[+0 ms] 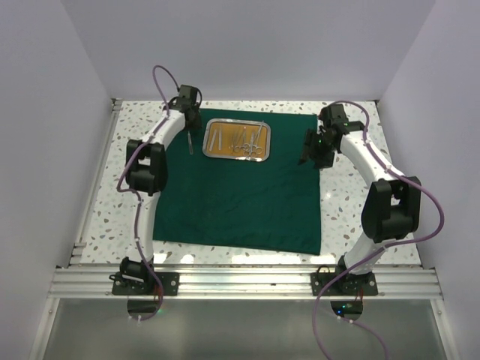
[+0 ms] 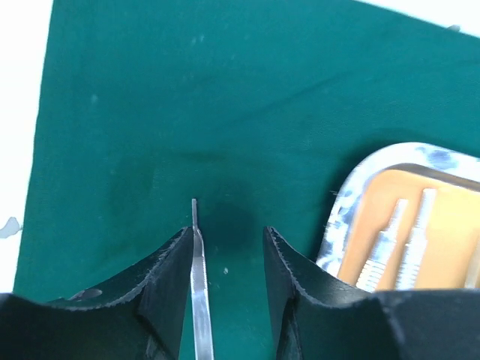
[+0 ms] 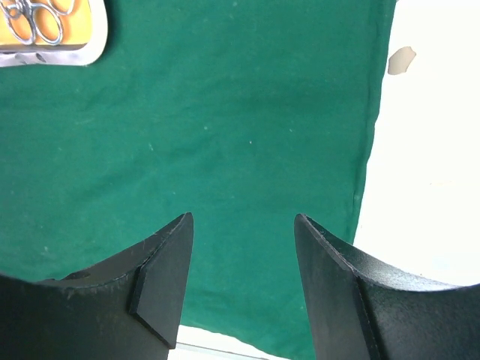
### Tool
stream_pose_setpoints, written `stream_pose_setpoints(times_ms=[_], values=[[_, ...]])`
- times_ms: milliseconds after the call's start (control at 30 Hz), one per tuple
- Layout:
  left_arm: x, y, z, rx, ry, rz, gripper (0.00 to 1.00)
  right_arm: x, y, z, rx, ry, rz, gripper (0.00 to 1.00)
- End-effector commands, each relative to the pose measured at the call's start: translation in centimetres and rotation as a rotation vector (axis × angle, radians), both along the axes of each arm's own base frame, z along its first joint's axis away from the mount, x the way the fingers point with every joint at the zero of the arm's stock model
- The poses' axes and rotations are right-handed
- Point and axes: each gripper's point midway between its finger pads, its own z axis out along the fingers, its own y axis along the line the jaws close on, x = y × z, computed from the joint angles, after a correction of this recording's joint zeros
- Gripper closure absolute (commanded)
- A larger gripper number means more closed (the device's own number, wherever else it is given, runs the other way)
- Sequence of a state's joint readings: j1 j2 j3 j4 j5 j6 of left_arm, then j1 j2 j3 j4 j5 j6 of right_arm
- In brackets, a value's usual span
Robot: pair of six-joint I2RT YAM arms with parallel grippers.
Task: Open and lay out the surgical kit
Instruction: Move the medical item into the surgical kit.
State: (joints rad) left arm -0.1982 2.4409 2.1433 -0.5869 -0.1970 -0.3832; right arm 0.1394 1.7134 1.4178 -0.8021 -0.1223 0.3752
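A: Kit where?
B: green cloth (image 1: 240, 199) spread flat over the desk (image 1: 346, 214) middle. steel tray (image 2: 339, 225) on it toward the far edge, instruments (image 2: 386, 247) inside.
A: And left fingers (image 2: 169, 277)?
B: Spread, over the cloth just beside the tray. thin silver instrument (image 2: 199, 289) runs between them, touching neither finger, not pinched.
A: And right fingers (image 3: 169, 262)?
B: Spread, empty, above the cloth's edge toward the desk's right edge.

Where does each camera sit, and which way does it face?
Top external: high behind the robot, looking down on cloth and tray; left arm, right arm show.
Left wrist: looks down past left gripper at cloth, tray corner, slim instrument.
Right wrist: looks down past right gripper at cloth edge, tray corner.
All share cloth and tray.
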Motion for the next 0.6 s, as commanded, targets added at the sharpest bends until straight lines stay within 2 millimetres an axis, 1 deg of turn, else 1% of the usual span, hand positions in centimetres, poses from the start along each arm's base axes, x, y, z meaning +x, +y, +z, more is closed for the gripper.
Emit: stream_pose_setpoints(times_ms=[0, 133, 267, 467, 567], values=[[0.9, 1.2, -0.2, -0.001, -0.014, 0.038, 0.55, -0.6, -0.2, 0.9, -0.015, -0.017, 0.023, 0.40], [1.4, 1.8, -0.5, 0.001, -0.020, 0.047, 0.55, -0.4, 0.0, 0.8, -0.011, -0.011, 0.029, 0.40], [1.4, 2.7, -1.0, 0.001, -0.013, 0.066, 0.56, -0.4, 0.0, 0.7, -0.007, -0.004, 0.031, 0.40], [2.0, 3.6, -1.2, -0.008, -0.033, 0.069, 0.57, -0.6, 0.2, 0.5, -0.003, 0.006, 0.032, 0.40], [2.1, 3.2, -1.8, -0.023, -0.023, 0.035, 0.65, -0.6, 0.1, 0.5, -0.005, 0.006, 0.030, 0.40]])
